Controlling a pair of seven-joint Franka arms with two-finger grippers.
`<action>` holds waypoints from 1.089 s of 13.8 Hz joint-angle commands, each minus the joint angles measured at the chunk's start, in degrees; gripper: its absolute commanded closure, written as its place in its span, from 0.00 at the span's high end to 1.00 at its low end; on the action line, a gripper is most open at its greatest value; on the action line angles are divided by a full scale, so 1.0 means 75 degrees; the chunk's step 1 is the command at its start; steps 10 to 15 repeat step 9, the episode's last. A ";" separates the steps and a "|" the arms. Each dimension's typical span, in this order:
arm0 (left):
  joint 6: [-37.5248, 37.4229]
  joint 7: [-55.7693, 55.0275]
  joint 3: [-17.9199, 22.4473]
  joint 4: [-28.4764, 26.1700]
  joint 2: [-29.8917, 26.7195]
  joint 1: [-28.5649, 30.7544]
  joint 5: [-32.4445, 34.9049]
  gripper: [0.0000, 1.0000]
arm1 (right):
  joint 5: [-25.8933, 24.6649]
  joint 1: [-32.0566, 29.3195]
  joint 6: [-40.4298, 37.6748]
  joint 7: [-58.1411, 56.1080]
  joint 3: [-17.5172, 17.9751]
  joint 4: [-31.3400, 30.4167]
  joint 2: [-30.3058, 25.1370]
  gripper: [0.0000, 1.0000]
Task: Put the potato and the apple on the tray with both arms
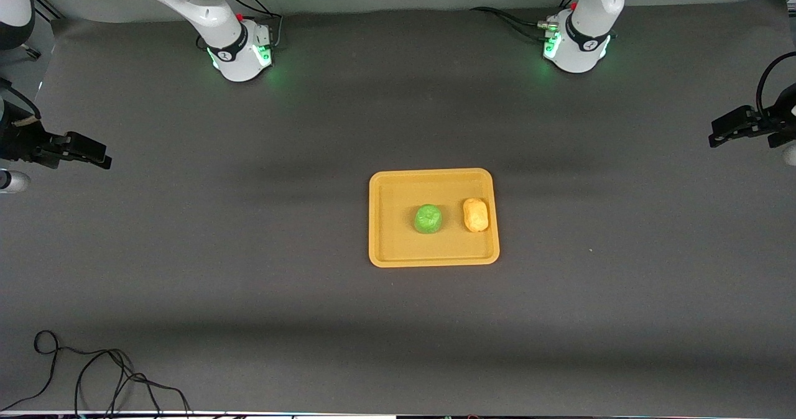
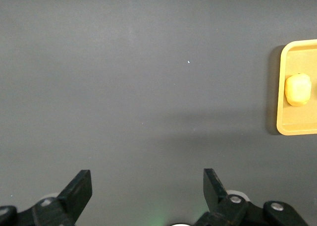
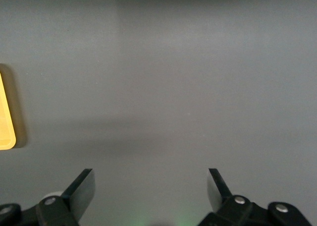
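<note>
The orange-yellow tray (image 1: 385,245) lies at the middle of the table. The green apple (image 1: 428,219) sits on it near its centre. The yellow-orange potato (image 1: 475,214) lies on it beside the apple, toward the left arm's end. My left gripper (image 1: 724,131) is open and empty, up at the left arm's end of the table. Its wrist view (image 2: 147,189) shows the tray's end (image 2: 292,127) and the potato (image 2: 298,89). My right gripper (image 1: 93,153) is open and empty at the right arm's end. Its wrist view (image 3: 150,189) shows a tray corner (image 3: 5,132).
Both arm bases with green lights stand along the table edge farthest from the front camera, the right (image 1: 242,49) and the left (image 1: 575,46). A loose black cable (image 1: 93,375) lies at the near corner toward the right arm's end.
</note>
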 commanded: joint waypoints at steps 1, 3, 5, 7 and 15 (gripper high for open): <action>-0.0056 0.0017 0.0089 -0.0039 -0.0119 -0.0107 -0.0011 1.00 | 0.0096 0.0093 0.0104 -0.0188 -0.0077 -0.0224 -0.0261 1.00; -0.0056 0.0005 0.0089 -0.0039 -0.0130 -0.0107 -0.0011 1.00 | 0.0049 0.0093 0.0068 -0.0188 -0.0077 -0.0177 -0.0226 1.00; -0.0021 0.0017 0.0077 -0.0016 -0.0119 -0.0119 -0.0057 1.00 | 0.0084 0.0093 0.0033 -0.0177 -0.0077 -0.0165 -0.0261 1.00; -0.0021 0.0017 0.0077 -0.0016 -0.0095 -0.0166 -0.0081 1.00 | 0.0131 0.0093 0.0022 -0.0153 -0.0077 -0.0177 -0.0261 1.00; -0.0033 0.0017 0.0077 -0.0016 -0.0095 -0.0178 -0.0081 1.00 | 0.0142 0.0081 0.0022 -0.0153 -0.0089 -0.0177 -0.0250 1.00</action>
